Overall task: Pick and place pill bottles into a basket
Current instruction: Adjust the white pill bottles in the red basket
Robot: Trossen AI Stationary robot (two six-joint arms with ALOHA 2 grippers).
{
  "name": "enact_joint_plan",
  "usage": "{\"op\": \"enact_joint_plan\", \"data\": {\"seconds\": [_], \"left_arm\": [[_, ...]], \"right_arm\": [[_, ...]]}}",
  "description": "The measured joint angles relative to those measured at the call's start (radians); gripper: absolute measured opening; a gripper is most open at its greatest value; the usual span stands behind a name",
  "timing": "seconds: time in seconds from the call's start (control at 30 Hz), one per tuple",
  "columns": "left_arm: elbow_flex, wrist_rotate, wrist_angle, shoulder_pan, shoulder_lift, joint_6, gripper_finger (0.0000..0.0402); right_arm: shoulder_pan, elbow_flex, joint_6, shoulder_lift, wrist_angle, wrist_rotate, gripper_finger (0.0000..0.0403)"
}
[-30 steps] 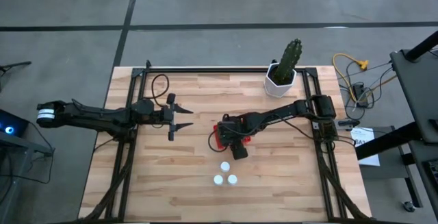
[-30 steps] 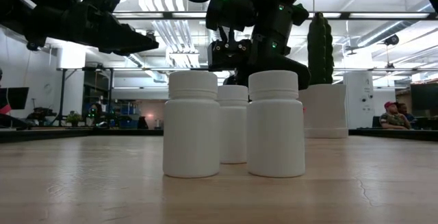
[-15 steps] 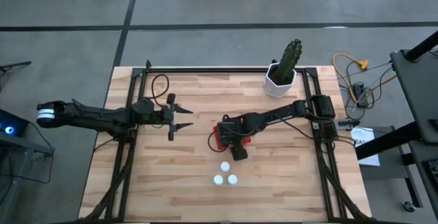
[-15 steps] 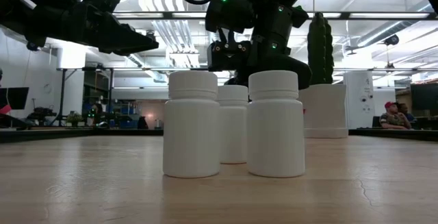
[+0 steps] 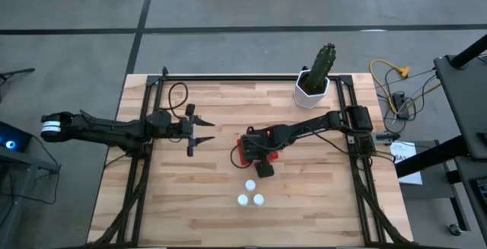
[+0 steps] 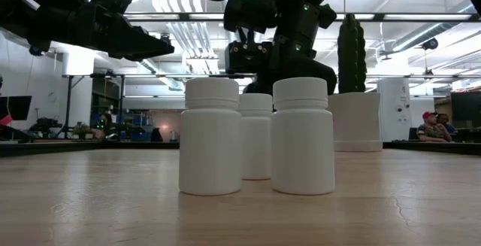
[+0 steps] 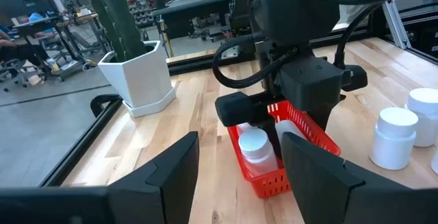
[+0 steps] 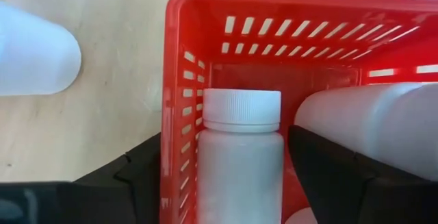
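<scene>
Right pincer (image 5: 256, 156) sits low over the small red slotted plastic basket (image 5: 242, 151) near worktop centre, fingers spread either side of a small white capped pill bottle (image 8: 241, 157) lying inside it; no finger visibly presses the bottle, so this reads as a release, not a grip. A second white bottle (image 8: 369, 131) lies beside it in the basket. In the left wrist view a bottle (image 7: 256, 148) shows inside the red basket (image 7: 287, 154) under the right arm's head. Three more upright white pill bottles (image 5: 250, 193) stand clustered at about 6 o'clock from the basket, near it but apart, on the light wooden slatted worktop (image 5: 175, 196). Left pincer (image 5: 199, 130) waits at roughly 9 o'clock of the basket, well apart, fingers spread and empty. White hexagonal pot with green cactus (image 5: 314, 83) stands at about 1 o'clock, not part of the job. To do this step well, judged: lift straight up with fingers kept wide so neither one drags the dropped bottle or tips the basket wall, clear the rim fully, then swing toward 6 o'clock for the cluster. Risk: catching the rim and shifting the basket.
</scene>
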Motion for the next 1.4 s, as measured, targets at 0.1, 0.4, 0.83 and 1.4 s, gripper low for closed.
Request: {"op": "enact_joint_plan", "data": {"seconds": [0.1,0.4,0.83,1.4], "left_arm": [[0.000,0.000,0.000,0.000,0.000,0.000,0.0191],[0.000,0.000,0.000,0.000,0.000,0.000,0.0191],[0.000,0.000,-0.005,0.000,0.000,-0.001,0.0191],[0.000,0.000,-0.036,0.000,-0.001,-0.024,0.0191]], "right_arm": [[0.000,0.000,0.004,-0.007,-0.002,0.000,0.0256],[0.000,0.002,0.023,-0.044,-0.009,-0.005,0.0244],[0.001,0.002,0.053,-0.078,-0.056,-0.037,0.0239],[-0.004,0.063,0.006,-0.088,-0.141,-0.014,0.0209]]}}
